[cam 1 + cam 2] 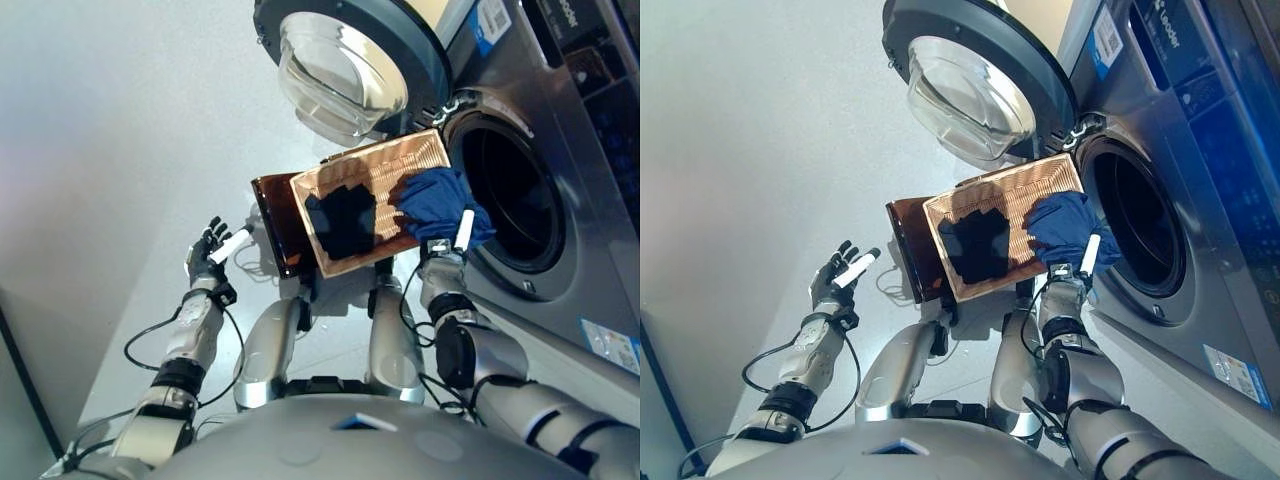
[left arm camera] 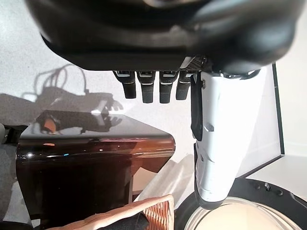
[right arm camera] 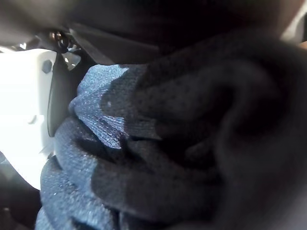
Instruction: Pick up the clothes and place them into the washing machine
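right hand (image 1: 447, 262): up at the near right corner of the basket, bunched into the blue garment, white-covered thumb pressed against the cloth. The wrist view is pretty much all blue fabric with the thumb alongside, so it's got a grip on it

blue garment (image 1: 438, 203): crumpled heap at the right end of the basket, spilling over the rim on the side facing the washer drum opening, not inside the drum

black garment (image 1: 342, 222): other piece of clothing, lying flat-ish in the left half of the basket, nobody touching it

basket (image 1: 372, 156): woven wicker, rectangular, light tan, sitting right in front of the machine between the open door and the drum, resting on the brown stand

brown stand (image 1: 274, 222): glossy dark brown piece, sticks out from under the basket's left side

washing machine (image 1: 560, 120): grey front loader on the right, dark round drum opening (image 1: 512, 197) just beside the blue garment

washer door (image 1: 345, 60): swung wide open, clear glass bowl facing out, above the basket

left hand (image 1: 208, 252): off to the left over the pale floor (image 1: 110, 150), well apart from the basket, fingers relaxed and spread, holding nothing
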Motion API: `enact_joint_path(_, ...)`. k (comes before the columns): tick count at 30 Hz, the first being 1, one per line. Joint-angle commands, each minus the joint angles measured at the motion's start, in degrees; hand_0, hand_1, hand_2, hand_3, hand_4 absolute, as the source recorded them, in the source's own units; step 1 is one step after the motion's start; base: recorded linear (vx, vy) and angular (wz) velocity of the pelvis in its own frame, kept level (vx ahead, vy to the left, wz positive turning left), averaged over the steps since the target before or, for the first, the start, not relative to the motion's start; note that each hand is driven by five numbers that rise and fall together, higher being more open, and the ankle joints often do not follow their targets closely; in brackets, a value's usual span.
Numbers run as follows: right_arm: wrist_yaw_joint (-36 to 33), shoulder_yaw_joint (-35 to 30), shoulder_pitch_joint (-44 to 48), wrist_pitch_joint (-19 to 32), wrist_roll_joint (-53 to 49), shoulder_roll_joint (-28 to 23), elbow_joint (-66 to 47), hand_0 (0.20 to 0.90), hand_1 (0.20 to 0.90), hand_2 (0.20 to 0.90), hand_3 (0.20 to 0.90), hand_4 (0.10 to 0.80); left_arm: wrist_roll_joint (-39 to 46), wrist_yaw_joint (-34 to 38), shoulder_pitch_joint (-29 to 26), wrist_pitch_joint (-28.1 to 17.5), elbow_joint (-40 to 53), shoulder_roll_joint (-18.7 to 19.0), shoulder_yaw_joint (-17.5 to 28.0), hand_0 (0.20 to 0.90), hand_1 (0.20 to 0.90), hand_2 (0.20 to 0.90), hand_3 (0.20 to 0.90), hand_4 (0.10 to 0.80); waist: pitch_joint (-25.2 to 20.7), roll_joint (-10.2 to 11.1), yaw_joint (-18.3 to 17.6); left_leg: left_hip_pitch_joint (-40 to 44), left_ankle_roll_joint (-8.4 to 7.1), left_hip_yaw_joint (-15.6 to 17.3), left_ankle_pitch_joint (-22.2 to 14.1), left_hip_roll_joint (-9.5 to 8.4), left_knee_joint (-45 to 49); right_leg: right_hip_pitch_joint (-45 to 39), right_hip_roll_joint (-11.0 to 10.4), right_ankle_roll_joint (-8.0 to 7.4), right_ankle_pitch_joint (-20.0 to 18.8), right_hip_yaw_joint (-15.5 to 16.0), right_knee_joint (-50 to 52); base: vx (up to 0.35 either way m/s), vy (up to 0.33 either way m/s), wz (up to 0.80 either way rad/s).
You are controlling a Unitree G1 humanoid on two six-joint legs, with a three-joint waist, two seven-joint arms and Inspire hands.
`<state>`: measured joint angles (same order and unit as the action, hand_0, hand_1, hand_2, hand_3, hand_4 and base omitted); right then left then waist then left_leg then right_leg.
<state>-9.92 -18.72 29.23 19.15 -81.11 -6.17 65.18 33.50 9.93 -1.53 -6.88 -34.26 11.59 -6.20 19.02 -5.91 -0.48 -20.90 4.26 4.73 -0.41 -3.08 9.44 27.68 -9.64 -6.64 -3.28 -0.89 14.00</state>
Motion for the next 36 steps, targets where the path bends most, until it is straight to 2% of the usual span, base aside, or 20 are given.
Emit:
enact_joint_path(1, 0.7, -2.8, 2.3, 4.9, -0.9, -2.9, -3.3, 0.200, 0.200, 0.200, 0.200, 0.300, 0.0, -0.2, 0.4, -5.0, 4.4, 1.5, -0.1, 0.900, 0.900, 0.900, 0.900, 0.800, -1.1, -0.5, 1.1, -4.0, -3.32, -0.6, -5.5, -1.41, 7.9, 1.3, -0.6, 0.05, -0.3, 0.9, 0.5, 0.000, 0.011, 0.04)
enact_joint_path(12, -2.5, -6.1, 6.0, 8.4, -0.7, -8.7, -5.9, 0.200, 0.200, 0.200, 0.200, 0.300, 0.9, -1.5, 2.0, -5.2, 7.5, 2.5, -2.0, 0.900, 0.900, 0.900, 0.900, 0.800, 0.6, -2.2, 0.9, -11.6, -3.40, -0.2, -9.3, -0.96, 18.3, 8.6, 0.1, 1.50, 4.5, -0.2, 11.0, -0.036, -0.024, 0.06)
enact_joint_path(14, -3.2, -8.1, 6.8, 10.0, -1.7, -11.1, -6.4, 0.200, 0.200, 0.200, 0.200, 0.300, 1.2, -1.4, 2.6, -5.2, 8.7, 3.1, -2.0, 0.900, 0.900, 0.900, 0.900, 0.800, 1.2, -2.4, 0.6, -15.0, -3.32, -0.1, -11.9, -0.60, 24.9, 12.1, 0.4, 2.38, 7.0, -0.6, 17.8, -0.067, -0.025, 0.10)
enact_joint_path(17, -3.7, -8.1, 7.4, 10.3, -1.6, -12.3, -6.0, 0.200, 0.200, 0.200, 0.200, 0.300, 1.4, -1.3, 3.1, -5.2, 9.5, 3.4, -2.0, 0.900, 0.900, 0.900, 0.900, 0.800, 1.2, -2.5, 0.7, -16.8, -3.33, 0.1, -13.1, -0.24, 27.5, 14.2, 0.4, 2.68, 8.2, -0.9, 20.5, -0.009, -0.016, 0.10)
enact_joint_path(19, -4.9, -8.2, 8.4, 10.2, -0.4, -14.2, -5.6, 0.200, 0.200, 0.200, 0.200, 0.300, 1.5, -1.3, 3.6, -5.1, 9.9, 3.7, -1.7, 0.900, 0.900, 0.900, 0.900, 0.800, 0.9, -2.7, 1.0, -18.5, -3.37, -0.2, -15.4, -0.15, 30.0, 16.2, 0.9, 2.70, 10.4, -1.3, 23.5, 0.001, -0.013, -0.01)
enact_joint_path(20, -5.0, -8.2, 8.4, 10.2, -0.3, -14.3, -5.5, 0.200, 0.200, 0.200, 0.200, 0.300, 1.5, -1.3, 3.6, -5.1, 10.0, 3.6, -1.7, 0.900, 0.900, 0.900, 0.900, 0.800, 1.1, -2.7, 0.9, -19.3, -3.17, 0.4, -14.4, -0.03, 30.2, 16.8, 0.6, 3.00, 9.4, -0.9, 23.4, -0.129, 0.002, -0.03)
enact_joint_path(24, -6.0, -8.0, 9.5, 10.3, 0.6, -16.3, -5.7, 0.200, 0.200, 0.200, 0.200, 0.300, 1.5, -1.2, 4.5, -5.2, 11.0, 3.9, -1.6, 0.900, 0.900, 0.900, 0.900, 0.800, 0.6, -3.0, 1.2, -20.8, -3.20, 0.1, -16.5, -0.15, 32.1, 18.8, 1.1, 3.01, 11.3, -1.8, 25.8, 0.036, -0.003, 0.01)
enact_joint_path(28, -6.5, -7.5, 10.4, 10.2, 1.6, -18.1, -6.0, 0.200, 0.200, 0.200, 0.200, 0.300, 2.2, -1.4, 5.6, -5.6, 12.9, 4.5, -1.4, 0.900, 0.900, 0.900, 0.900, 0.800, 0.5, -2.8, 1.6, -23.7, -3.14, 0.4, -17.6, -0.13, 35.2, 22.1, 1.5, 3.76, 12.5, -2.2, 29.1, -0.008, -0.005, 0.03)
enact_joint_path(36, -7.5, -7.0, 12.4, 10.8, 2.7, -20.4, -6.7, 0.200, 0.200, 0.200, 0.200, 0.300, 2.5, -1.1, 6.1, -5.9, 13.5, 4.9, -1.6, 0.900, 0.900, 0.900, 0.900, 0.800, -0.1, -2.9, 1.9, -25.5, -3.13, 0.6, -17.6, -0.09, 35.5, 24.0, 1.7, 4.02, 12.8, -2.3, 29.7, -0.003, -0.002, 0.02)
